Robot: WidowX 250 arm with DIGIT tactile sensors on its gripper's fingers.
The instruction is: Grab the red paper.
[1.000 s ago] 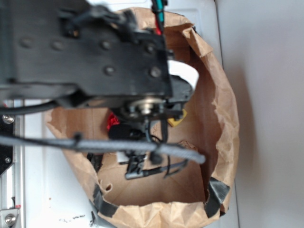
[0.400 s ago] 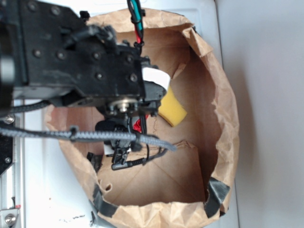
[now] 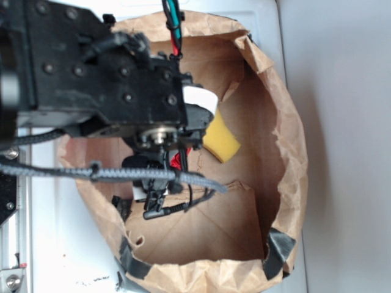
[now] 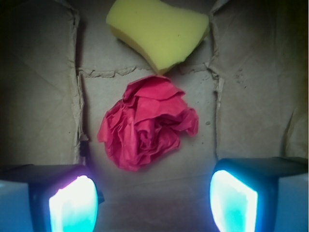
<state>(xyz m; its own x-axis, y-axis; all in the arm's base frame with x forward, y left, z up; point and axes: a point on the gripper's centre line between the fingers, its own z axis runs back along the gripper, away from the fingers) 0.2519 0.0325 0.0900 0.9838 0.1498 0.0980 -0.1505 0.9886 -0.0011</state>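
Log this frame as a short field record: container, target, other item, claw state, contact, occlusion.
container: brown paper bag, open top, both items on its floor
target: red paper, crumpled wad, lying free
other item: yellow sponge, just beyond the red paper, close to it; touching or not is unclear
claw: claw open, fingers either side with the wad ahead between them
contact: none visible in the wrist view
occlusion: in the exterior view the arm hides nearly all of the red paper

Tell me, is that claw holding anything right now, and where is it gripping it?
Nothing is held. The gripper is open, its fingers spread wide above the red paper, which lies untouched on the floor of the paper bag.
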